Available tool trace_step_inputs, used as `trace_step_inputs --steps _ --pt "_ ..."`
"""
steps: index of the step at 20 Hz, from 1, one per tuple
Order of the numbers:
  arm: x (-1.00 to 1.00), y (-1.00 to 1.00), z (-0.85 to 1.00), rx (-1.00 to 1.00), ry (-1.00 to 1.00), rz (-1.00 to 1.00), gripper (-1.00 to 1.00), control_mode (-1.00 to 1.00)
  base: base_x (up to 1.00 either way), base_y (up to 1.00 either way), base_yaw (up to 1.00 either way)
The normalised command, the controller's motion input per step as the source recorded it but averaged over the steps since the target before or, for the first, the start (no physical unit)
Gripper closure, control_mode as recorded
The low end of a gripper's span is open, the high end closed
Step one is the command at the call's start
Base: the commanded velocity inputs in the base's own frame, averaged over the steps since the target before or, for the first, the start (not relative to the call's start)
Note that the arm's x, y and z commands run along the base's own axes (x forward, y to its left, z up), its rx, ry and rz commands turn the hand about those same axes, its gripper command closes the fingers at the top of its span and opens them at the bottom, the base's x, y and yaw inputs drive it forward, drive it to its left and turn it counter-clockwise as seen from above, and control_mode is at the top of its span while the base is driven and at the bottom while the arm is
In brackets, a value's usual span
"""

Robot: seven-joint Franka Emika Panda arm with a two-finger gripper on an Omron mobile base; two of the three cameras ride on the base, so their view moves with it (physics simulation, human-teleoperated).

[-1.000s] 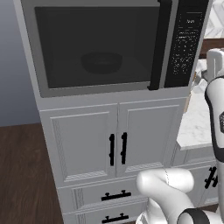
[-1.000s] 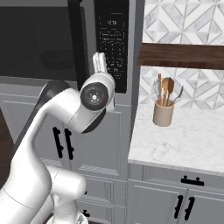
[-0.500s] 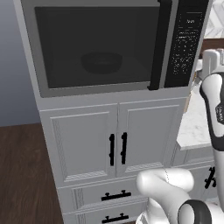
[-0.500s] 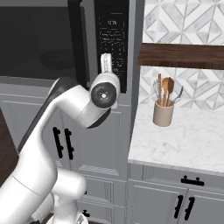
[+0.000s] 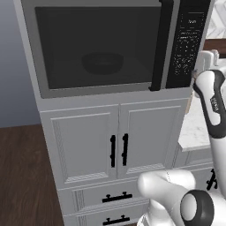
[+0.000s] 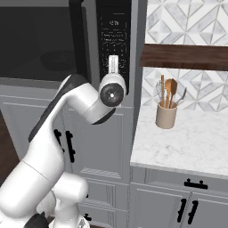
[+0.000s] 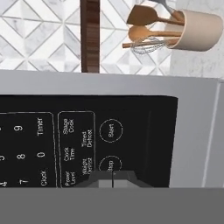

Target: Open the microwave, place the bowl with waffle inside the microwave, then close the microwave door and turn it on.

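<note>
Claw at the microwave's control panel

The microwave door point(image 5: 99, 46) is closed, with the bowl point(image 5: 102, 62) dimly visible behind the dark glass; the waffle cannot be made out. The claw point(image 7: 113, 180), fingers pressed together, sits in front of the black control panel point(image 7: 87, 140) of the microwave point(image 5: 44, 93), not yet touching it, apparently near the Stop button point(image 7: 109, 165), just below Start point(image 7: 110, 130). A utensil jar point(image 6: 166, 115) stands on the marble bench point(image 6: 187, 147).

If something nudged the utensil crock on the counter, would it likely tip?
Probably hard to tip: the crock looks squat, thick-walled and flat-based on the marble counter. The tall spoons and whisk rise well above its rim, raising its balance somewhat. It might slide rather than topple.
</note>
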Motion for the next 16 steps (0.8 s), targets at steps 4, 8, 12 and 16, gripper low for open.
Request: trace_step_inputs --steps 4,8,12,16 --pt "0.39 -0.13 -0.13 0.08 0.00 0.00 1.00 -1.00 0.00 0.00 0.00" --pt "0.38 -0.23 -0.04 0.09 0.00 0.00 1.00 -1.00 0.00 0.00 0.00" --pt "0.49 -0.09 -0.07 0.09 0.00 0.00 1.00 -1.00 0.00 0.00 0.00" --pt "0.49 0.00 -0.17 0.06 0.00 0.00 1.00 -1.00 0.00 0.00 0.00"
